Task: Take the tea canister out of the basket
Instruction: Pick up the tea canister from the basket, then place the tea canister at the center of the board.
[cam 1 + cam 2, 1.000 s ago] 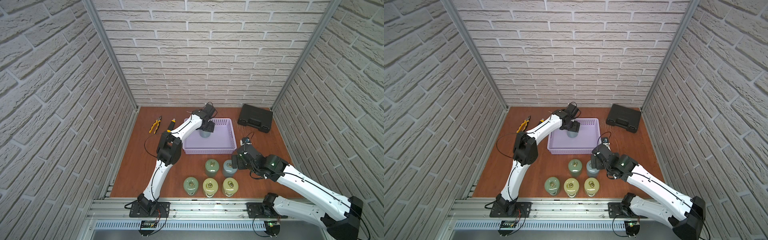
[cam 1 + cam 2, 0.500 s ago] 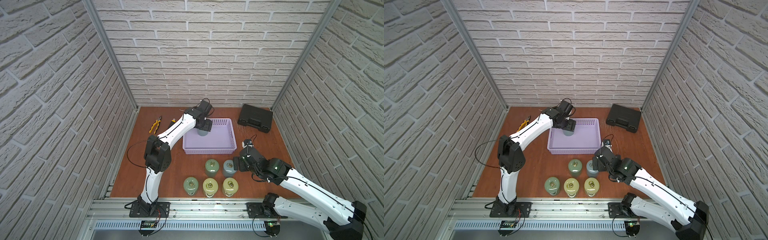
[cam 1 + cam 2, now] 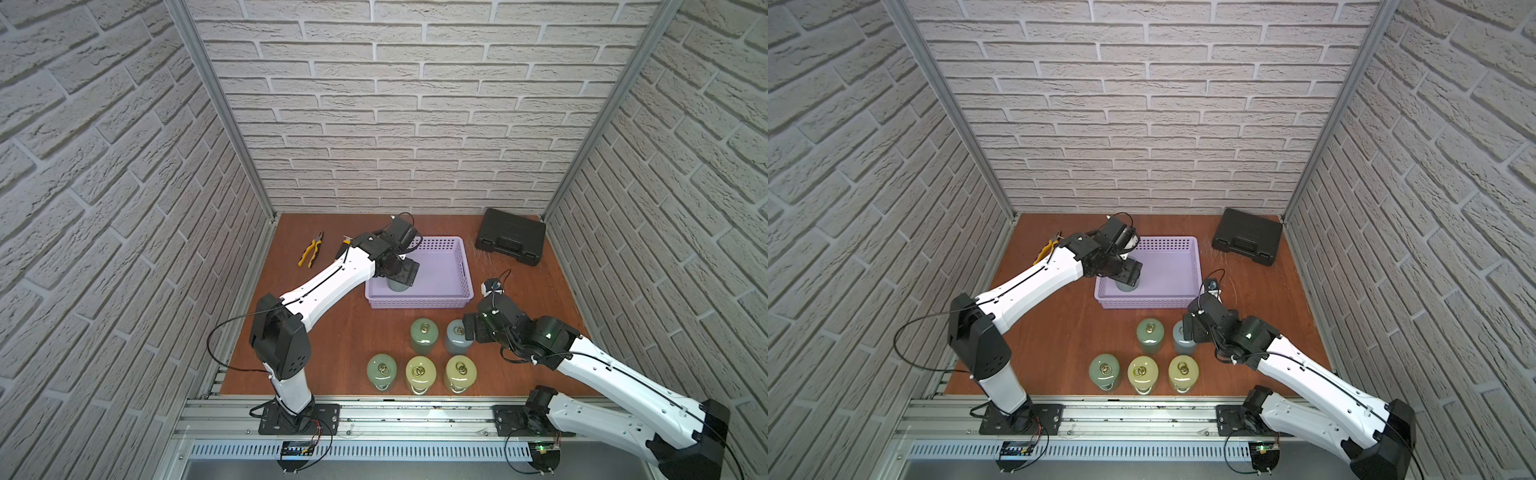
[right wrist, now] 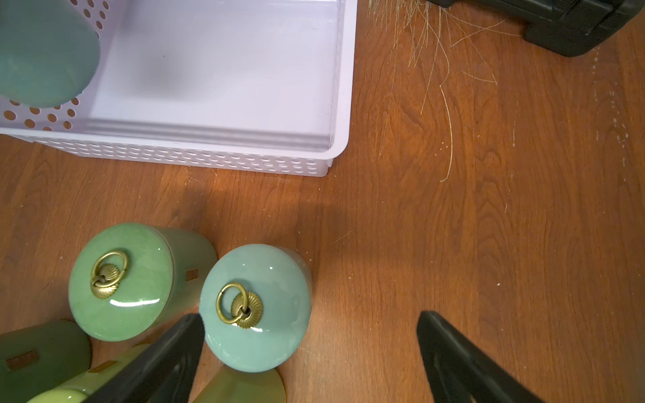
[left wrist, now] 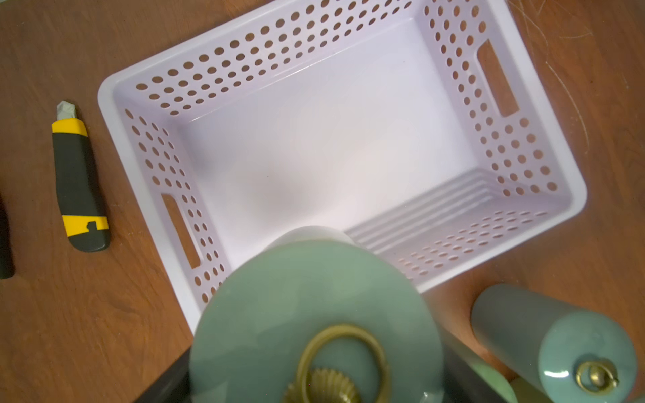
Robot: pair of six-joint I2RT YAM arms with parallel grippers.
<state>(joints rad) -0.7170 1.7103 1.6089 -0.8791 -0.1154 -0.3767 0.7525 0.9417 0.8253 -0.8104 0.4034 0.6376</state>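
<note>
Clamping the left pincer (image 3: 402,272) on the tea canister (image 5: 314,314), with jaws flanking its round body under the domed lid. Holding it upright over the basket (image 3: 440,242), at the corner facing the table's (image 3: 332,332) near and left edges, and seemingly hanging clear of the basket floor, though not certainly.

Judging it as glazed ceramic: rigid, slick, fairly heavy, breakable, with a lid probably sitting loose. Favouring a square grip across the body rather than the brass ring (image 5: 343,359).

Hovering with the right pincer (image 4: 310,315) spread wide and gripping nothing, beside a blue-grey canister (image 4: 256,307), one of five standing between the basket and the near edge.
</note>
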